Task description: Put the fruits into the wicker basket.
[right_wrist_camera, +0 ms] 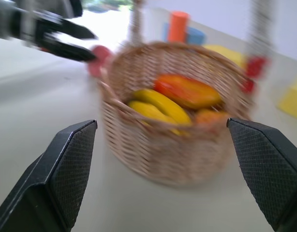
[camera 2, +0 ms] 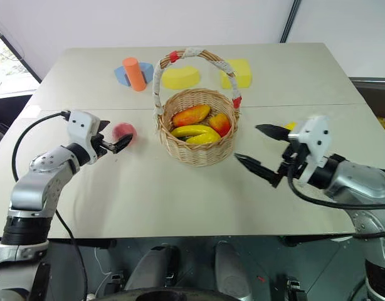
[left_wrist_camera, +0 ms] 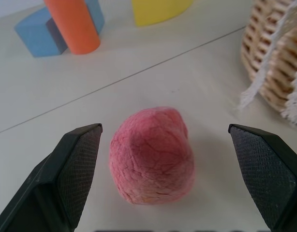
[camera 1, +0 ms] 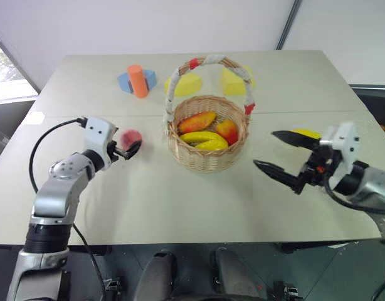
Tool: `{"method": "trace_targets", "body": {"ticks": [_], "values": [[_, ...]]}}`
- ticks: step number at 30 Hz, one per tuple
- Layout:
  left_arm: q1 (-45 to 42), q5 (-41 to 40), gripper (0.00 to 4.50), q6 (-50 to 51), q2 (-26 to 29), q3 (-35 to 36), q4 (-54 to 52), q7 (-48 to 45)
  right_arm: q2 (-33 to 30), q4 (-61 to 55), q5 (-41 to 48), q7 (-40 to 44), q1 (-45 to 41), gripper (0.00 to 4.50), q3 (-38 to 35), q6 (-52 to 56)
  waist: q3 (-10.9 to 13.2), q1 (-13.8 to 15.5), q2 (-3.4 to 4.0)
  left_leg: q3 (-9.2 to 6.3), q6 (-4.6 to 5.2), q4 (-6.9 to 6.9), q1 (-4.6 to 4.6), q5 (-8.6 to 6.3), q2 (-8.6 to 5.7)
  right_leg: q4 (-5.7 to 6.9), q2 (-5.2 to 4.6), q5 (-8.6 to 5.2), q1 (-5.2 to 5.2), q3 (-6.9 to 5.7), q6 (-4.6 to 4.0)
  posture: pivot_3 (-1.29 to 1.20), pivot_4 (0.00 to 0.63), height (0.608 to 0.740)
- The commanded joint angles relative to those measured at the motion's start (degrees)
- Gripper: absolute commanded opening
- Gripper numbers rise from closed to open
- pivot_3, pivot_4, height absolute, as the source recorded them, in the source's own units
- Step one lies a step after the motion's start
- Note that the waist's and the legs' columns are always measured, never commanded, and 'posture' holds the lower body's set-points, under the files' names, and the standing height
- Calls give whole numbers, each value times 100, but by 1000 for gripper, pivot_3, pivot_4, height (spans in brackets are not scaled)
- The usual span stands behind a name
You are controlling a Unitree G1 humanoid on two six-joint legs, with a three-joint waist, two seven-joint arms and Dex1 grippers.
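Note:
The wicker basket [camera 1: 208, 160] stands mid-table and holds a yellow banana [camera 1: 202, 138] and two orange-red mangoes [camera 1: 197, 120]. Left of it a pink peach [camera 1: 131, 136] lies on the table. My left gripper [camera 1: 125, 144] is open right at the peach, and the left wrist view shows the peach [left_wrist_camera: 151, 157] between the spread fingers [left_wrist_camera: 76, 164], untouched. To the basket's right, my right gripper [camera 1: 264, 149] hangs open and empty, pointing at the basket [right_wrist_camera: 153, 145]. A yellow lemon [camera 1: 305, 133] lies just behind it, partly hidden.
An orange cylinder on blue blocks [camera 1: 138, 80] and two pale yellow foam blocks [camera 1: 186, 84] [camera 1: 233, 80] sit at the back of the table. A cable loops from my left wrist. The table's front edge runs close below both arms.

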Motion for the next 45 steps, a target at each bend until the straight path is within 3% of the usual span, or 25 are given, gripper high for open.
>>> {"method": "trace_targets", "body": {"ticks": [1,11,14,16,22,26,28,30,36,39,43,45], "values": [[-184,188,4500,26,-54,2,132,162,74,-285,156,-97,-254,4494,255,16,2,14,-3,-2,0,0,-1,0,0,-1,-1,0,0,-1,0,0,150,740],[-497,415,4500,20,-399,-116,762,286,310,-242,65,-160,-467,4494,715,-96,3,16,-7,-2,0,0,-5,0,-2,-2,-5,0,-4,-2,0,0,150,740],[-490,424,3635,-78,-462,-86,747,273,340,-266,41,-194,-452,4500,759,-122,3,13,-7,-3,-1,0,-5,0,-2,-2,-4,0,-5,-1,0,0,150,740],[-492,466,2779,25,-427,-94,728,290,353,-270,21,-219,-442,4500,761,-140,3,13,-7,-3,-1,0,-5,0,-2,-2,-4,0,-6,-1,0,0,150,740],[-285,155,2779,43,-189,379,259,46,315,-202,-79,-259,-416,4500,670,-230,3,0,-8,-3,-1,0,-5,0,-1,-1,-4,0,-7,-1,0,0,150,740],[178,-1190,2779,151,39,725,-1354,-1198,138,96,-200,-143,-381,4500,363,-337,4,12,-9,-3,-1,0,-10,0,-1,-2,-10,0,-9,-1,0,0,150,740],[93,-1934,2779,501,-26,798,-1983,-1382,58,329,-252,-61,-413,4500,213,-402,4,61,-10,-2,-1,0,-12,0,-3,-9,-17,0,-6,-1,-1,0,150,740],[-190,-2188,2779,811,-234,489,-2268,-1200,1,528,-328,13,-428,4500,151,-468,4,112,-10,-4,-2,3,-11,0,-5,-12,-19,0,1,-5,0,0,150,740],[-1204,-753,2779,655,-1074,-1444,-1577,-446,24,848,-590,65,-392,4500,153,-660,3,138,-14,-3,0,6,-5,0,-11,-15,-2,3,13,-6,4,0,150,740],[-1484,-354,2779,440,-1453,-1853,-977,-314,88,818,-672,-31,-260,4500,108,-663,3,100,-14,1,3,5,-4,-1,-5,-15,5,2,5,-4,4,0,150,740],[-1634,-329,4296,218,-1800,-1762,-743,-344,78,873,-910,-259,-79,4500,4,-655,3,105,-15,1,4,4,-6,-1,0,-10,8,2,0,-2,4,0,150,740],[-1631,-301,4407,105,-1802,-1750,-784,-420,-59,1144,-1350,-424,-35,4500,17,-732,3,106,-15,1,3,8,-6,-1,-2,-9,6,2,1,-1,4,0,150,740]]}}
